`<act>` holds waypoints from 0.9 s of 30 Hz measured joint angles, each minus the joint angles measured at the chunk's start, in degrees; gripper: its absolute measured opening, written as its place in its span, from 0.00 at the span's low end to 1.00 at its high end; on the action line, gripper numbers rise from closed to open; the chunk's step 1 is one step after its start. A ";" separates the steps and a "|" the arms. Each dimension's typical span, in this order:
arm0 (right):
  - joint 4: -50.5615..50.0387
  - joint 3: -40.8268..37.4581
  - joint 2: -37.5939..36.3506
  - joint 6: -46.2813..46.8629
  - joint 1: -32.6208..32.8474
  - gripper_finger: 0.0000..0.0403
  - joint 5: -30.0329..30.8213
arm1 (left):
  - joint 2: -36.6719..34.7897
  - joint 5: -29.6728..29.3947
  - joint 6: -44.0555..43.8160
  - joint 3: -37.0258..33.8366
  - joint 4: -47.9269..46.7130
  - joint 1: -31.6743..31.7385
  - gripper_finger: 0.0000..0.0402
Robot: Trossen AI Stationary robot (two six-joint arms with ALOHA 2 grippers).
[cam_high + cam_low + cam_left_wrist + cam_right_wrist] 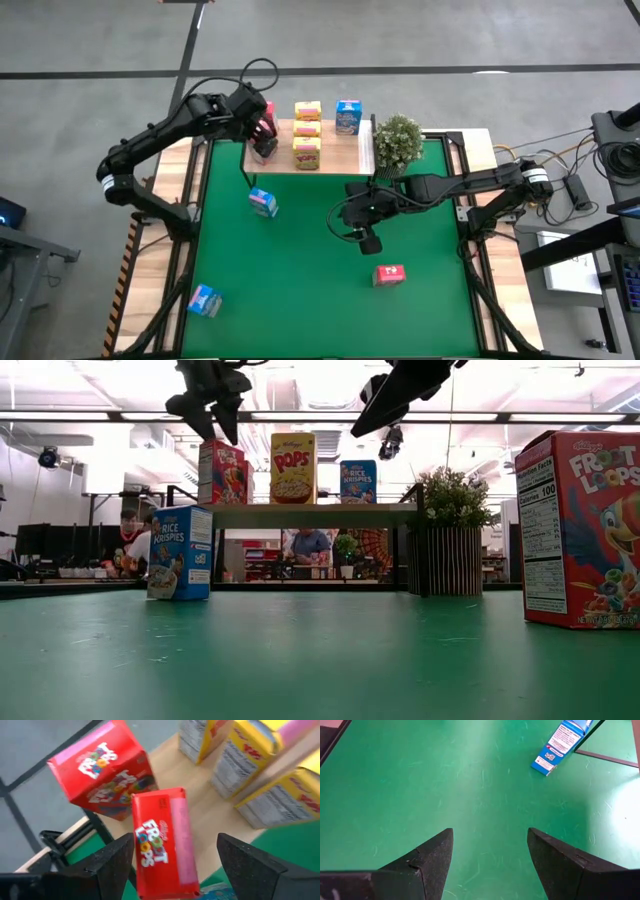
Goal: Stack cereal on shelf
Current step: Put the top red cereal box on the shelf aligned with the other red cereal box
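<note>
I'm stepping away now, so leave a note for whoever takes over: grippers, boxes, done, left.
Left gripper: open, above the shelf's left end.
Right gripper: open, empty, over mid-table.
On shelf: red boxes, yellow boxes, one blue box.
Left: blue box near the shelf, blue box at the front left, red box at the front right.

Red, yellow and blue cereal boxes stand on the wooden shelf. In front of the shelf, two blue boxes and one red box lie apart on the green table.
</note>
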 joint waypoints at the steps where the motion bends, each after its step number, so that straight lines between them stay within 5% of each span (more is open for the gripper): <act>1: 0.00 -0.07 0.00 0.08 0.00 0.61 0.00 | 0.12 -0.73 0.23 0.00 0.02 0.00 0.66; 11: 0.36 -1.46 0.00 0.68 -0.02 0.61 0.00 | 0.32 -1.23 0.76 -0.02 0.05 0.03 0.57; 27: 0.68 -2.37 -0.04 2.50 -0.02 0.61 0.02 | 0.47 -3.35 0.76 -0.12 0.21 0.02 0.56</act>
